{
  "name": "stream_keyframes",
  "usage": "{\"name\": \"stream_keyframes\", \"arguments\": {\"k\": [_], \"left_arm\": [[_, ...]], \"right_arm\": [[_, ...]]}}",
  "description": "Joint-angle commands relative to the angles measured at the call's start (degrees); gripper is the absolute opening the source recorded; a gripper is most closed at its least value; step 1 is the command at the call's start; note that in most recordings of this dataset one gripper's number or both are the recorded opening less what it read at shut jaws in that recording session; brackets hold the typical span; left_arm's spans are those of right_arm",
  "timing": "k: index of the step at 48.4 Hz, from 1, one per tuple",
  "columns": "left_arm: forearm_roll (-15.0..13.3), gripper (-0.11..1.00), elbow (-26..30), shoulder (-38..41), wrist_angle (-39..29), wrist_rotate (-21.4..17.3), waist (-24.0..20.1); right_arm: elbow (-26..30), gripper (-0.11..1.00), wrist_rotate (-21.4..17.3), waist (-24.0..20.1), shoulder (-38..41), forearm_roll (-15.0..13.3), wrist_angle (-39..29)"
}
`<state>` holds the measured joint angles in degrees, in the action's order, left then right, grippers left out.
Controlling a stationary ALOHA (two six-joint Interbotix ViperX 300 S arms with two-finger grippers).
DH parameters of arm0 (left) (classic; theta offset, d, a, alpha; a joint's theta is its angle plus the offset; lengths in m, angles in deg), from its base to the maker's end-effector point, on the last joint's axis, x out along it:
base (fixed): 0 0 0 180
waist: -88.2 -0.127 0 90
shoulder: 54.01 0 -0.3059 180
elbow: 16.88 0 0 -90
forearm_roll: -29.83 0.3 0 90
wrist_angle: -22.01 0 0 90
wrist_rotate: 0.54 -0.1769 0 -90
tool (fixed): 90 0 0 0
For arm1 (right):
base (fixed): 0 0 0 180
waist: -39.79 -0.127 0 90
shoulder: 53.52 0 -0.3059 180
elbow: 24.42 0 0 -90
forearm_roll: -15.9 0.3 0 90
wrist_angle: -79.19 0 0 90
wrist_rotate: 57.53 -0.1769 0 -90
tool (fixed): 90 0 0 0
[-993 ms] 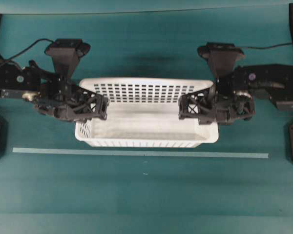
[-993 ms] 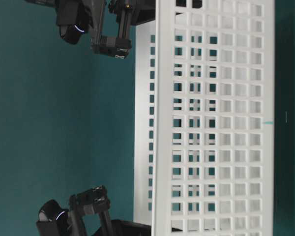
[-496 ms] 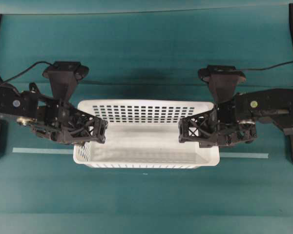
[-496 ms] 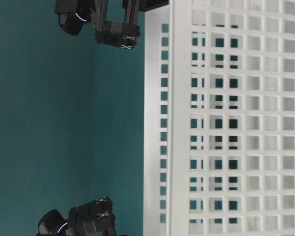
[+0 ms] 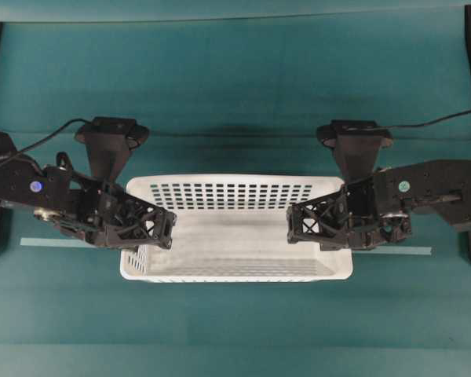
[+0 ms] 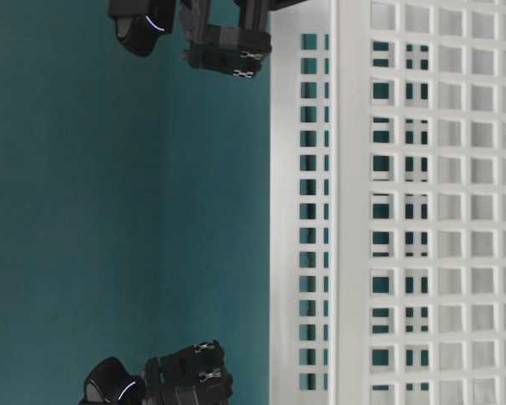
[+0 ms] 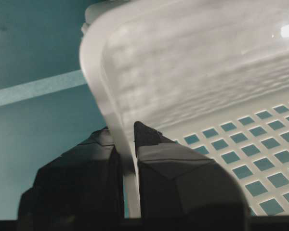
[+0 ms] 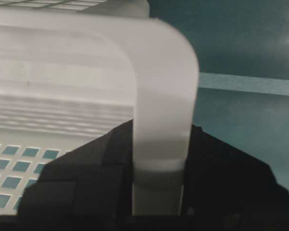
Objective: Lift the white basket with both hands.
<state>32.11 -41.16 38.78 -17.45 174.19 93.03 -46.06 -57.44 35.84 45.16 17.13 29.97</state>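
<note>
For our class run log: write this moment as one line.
phase: carrying | left gripper: shut on white basket left wall | right gripper: shut on right wall | pale tape line: partly covered

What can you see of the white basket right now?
The white basket is a large rectangular plastic tub with a rounded rim, a solid floor and walls pierced by rows of small rectangular holes. It sits level and looks empty. The left gripper pinches its left wall; the right gripper clamps the right rim.
</note>
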Motion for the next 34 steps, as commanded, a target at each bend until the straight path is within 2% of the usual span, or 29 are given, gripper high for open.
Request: {"name": "stream_keyframes", "arguments": {"k": [1, 34], "left_arm": [[0.62, -0.01, 0.97, -0.70, 2.02, -0.62, 0.35], [0.62, -0.01, -0.88, 0.44, 3.43, -0.70, -0.70]], "right_arm": [[0.70, 0.17, 0.53, -0.62, 1.05, -0.70, 1.93], [-1.32, 0.17, 0.53, -0.70, 1.49, -0.70, 4.04]]}}
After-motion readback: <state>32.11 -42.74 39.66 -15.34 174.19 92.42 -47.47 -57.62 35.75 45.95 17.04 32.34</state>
